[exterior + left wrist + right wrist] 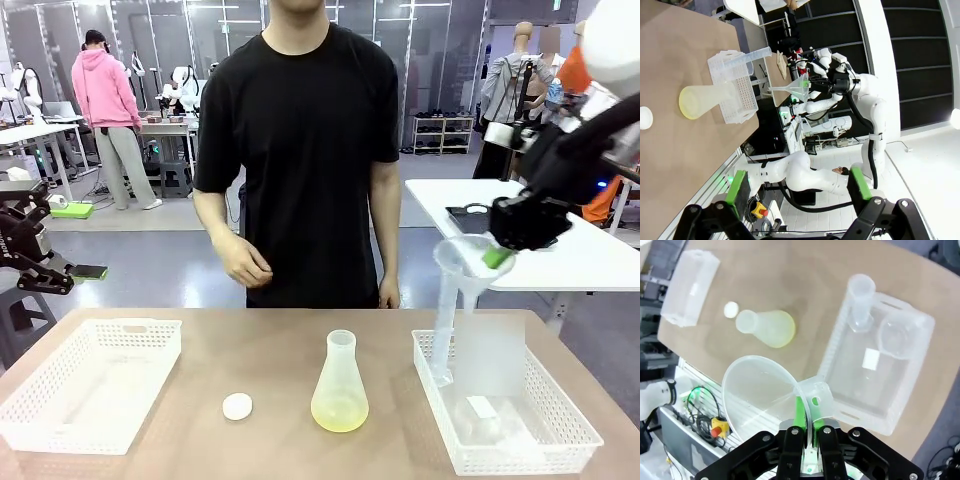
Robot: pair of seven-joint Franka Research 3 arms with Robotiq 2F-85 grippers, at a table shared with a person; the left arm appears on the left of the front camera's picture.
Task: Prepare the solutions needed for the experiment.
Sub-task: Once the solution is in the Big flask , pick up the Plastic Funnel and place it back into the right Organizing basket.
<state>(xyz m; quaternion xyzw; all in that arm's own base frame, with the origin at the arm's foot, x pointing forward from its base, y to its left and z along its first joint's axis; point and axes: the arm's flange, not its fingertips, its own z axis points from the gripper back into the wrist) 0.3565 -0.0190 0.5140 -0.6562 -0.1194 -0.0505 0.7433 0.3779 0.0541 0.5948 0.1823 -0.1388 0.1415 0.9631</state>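
Note:
A clear conical flask [340, 385] stands upright mid-table with pale yellow-green solution [339, 412] in its base; the flask [767, 327] and flask [700, 100] also show from both wrists. My right gripper [520, 228] hangs above the right basket, shut on the rim tab of a clear plastic funnel [468, 262]. The right wrist view has the funnel [760, 395] pinched between the gripper's [807, 432] green pads. My left gripper [68, 272] is off the table's left edge, and its own view shows it [799, 192] open with nothing between the fingers.
A small white stopper [237, 405] lies left of the flask. The right white basket [560, 425] holds a tall graduated cylinder [445, 340] and a beaker [897, 337]. Another white basket [60, 425] sits front left. A person [305, 150] stands at the far edge, hands lowered.

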